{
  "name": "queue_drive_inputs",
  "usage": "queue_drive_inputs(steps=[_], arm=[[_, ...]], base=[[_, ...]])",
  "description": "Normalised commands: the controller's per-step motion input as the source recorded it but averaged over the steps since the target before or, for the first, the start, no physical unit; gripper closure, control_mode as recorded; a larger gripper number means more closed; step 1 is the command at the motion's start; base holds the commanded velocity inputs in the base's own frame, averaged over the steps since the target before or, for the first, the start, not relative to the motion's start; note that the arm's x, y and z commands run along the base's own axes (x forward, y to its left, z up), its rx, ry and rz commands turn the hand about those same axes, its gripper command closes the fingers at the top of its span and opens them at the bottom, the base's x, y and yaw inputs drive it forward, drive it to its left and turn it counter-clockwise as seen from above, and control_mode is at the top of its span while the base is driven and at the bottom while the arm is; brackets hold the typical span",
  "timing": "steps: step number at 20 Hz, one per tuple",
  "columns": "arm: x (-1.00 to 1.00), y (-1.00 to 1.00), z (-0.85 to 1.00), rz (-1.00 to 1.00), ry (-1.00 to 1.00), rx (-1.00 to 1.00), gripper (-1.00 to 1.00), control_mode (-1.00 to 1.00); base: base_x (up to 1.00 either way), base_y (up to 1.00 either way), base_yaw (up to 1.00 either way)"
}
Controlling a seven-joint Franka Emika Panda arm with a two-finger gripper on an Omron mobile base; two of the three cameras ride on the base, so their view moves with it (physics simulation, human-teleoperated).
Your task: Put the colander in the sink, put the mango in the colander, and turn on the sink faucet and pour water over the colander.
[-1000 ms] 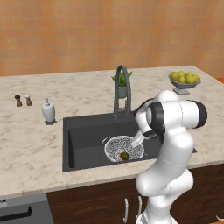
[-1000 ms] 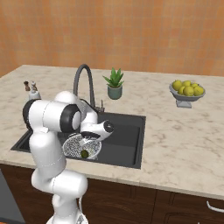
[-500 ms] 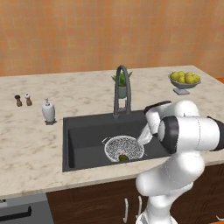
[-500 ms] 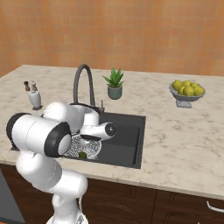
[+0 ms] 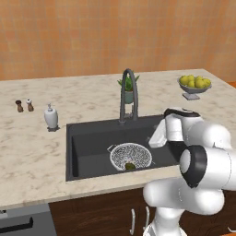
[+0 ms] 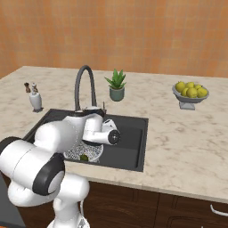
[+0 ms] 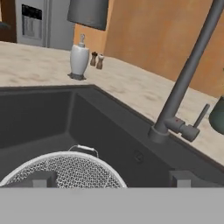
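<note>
The colander is a round wire-mesh bowl lying in the dark sink, near its middle. The small olive-green mango rests inside it at the near rim. My gripper hovers just right of the colander, above the basin, pointing left. In the hand view its fingertips stand far apart, open with nothing between them, just over the colander. The sink faucet arches behind the basin. Its base and small side lever show close up. No water is running.
A white soap dispenser and two small shakers stand left of the sink. A potted plant sits behind the faucet. A footed bowl of yellow-green fruit is at the far right of the counter.
The hand has drawn back a little up and to the right from the colander. The arm's elbow has swung low and to the right. The jaws stay open.
</note>
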Motion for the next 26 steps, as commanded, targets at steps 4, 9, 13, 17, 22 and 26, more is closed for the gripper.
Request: queue_drive_inputs(steps=[4, 9, 13, 17, 22, 26], arm=[[0.16, -0.25, 0.39, 0.00, 0.00, 0.12, -1.00, -1.00], [0.36, -0.20, 0.26, 0.00, 0.00, 0.18, -1.00, -1.00], [0.21, -0.01, 0.16, 0.01, -0.14, 0.10, -1.00, -1.00], [0.28, 0.00, 0.02, 0.00, -0.19, 0.03, -1.00, -1.00], [0.22, 0.00, 0.15, 0.00, -0.07, 0.02, -1.00, -1.00], [0.25, 0.04, 0.09, 0.00, 0.00, 0.03, -1.00, -1.00]], base=[[0.00, 0.00, 0.00], [0.00, 0.00, 0.00], [0.00, 0.00, 0.00], [0.00, 0.00, 0.00], [0.00, 0.00, 0.00], [0.00, 0.00, 0.00]])
